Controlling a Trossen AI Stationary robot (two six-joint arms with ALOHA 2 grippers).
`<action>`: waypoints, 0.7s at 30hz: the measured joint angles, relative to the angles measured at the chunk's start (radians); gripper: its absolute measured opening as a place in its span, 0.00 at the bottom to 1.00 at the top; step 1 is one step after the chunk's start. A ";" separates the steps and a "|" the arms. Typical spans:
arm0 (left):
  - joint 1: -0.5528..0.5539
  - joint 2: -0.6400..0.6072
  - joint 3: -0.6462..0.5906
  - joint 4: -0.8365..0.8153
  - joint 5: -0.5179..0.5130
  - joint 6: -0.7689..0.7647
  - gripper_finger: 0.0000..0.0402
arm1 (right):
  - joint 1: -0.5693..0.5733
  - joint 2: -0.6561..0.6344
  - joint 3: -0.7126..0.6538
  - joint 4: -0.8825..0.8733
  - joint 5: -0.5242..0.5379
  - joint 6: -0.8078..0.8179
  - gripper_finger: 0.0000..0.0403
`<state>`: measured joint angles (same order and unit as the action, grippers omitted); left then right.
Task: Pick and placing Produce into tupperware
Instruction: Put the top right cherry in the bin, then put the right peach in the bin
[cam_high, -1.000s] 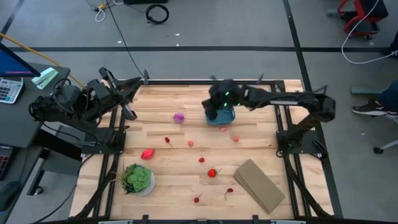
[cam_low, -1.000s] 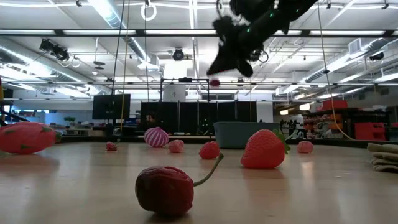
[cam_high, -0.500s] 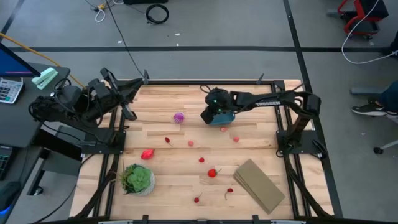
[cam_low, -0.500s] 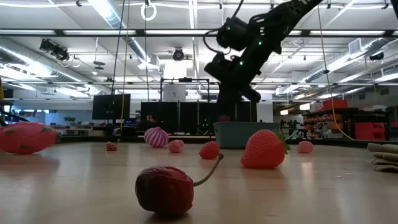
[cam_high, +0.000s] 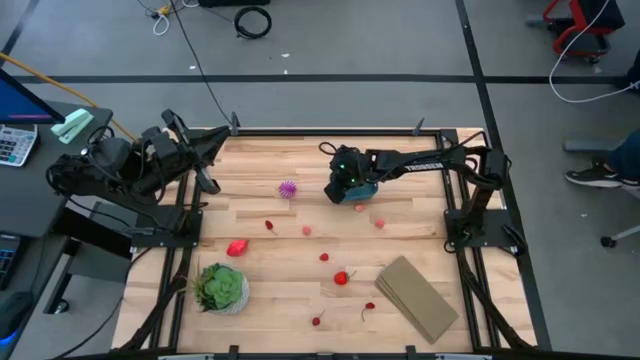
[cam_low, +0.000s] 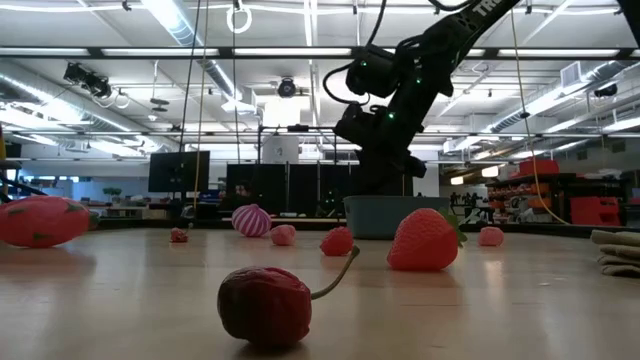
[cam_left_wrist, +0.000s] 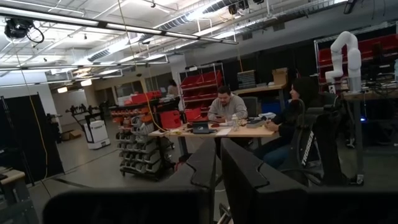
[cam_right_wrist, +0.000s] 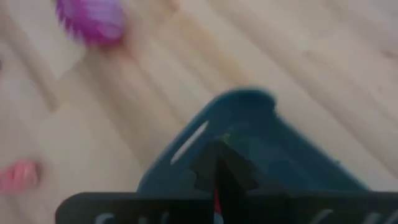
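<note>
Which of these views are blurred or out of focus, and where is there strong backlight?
Right wrist view: blurred throughout; the tupperware and the spiky purple fruit show soft edges. Low view: the near cherry is soft, and the right gripper is a dark silhouette against bright ceiling lights. High view: evenly lit and sharp. Left wrist view: sharp room, dark foreground.

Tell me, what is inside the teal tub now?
The right pincer reaches down into the tupperware, with a sliver of red between its nearly shut fingers. The tub's floor is hidden by the arm.
</note>
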<state>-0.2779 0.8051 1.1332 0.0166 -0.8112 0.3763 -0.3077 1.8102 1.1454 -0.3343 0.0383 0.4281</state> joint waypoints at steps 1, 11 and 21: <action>0.000 0.000 0.000 0.000 0.000 0.000 0.08 | 0.000 0.003 0.000 -0.002 -0.016 -0.025 0.03; 0.000 0.000 0.000 -0.001 0.000 0.000 0.05 | -0.007 0.002 0.000 -0.009 -0.039 -0.088 0.12; 0.000 0.000 0.000 -0.004 0.000 -0.026 0.06 | -0.011 -0.129 0.000 -0.132 -0.047 -0.089 0.20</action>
<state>-0.2779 0.8051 1.1332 0.0128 -0.8112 0.3504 -0.3184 1.6807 1.1454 -0.4661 -0.0084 0.3393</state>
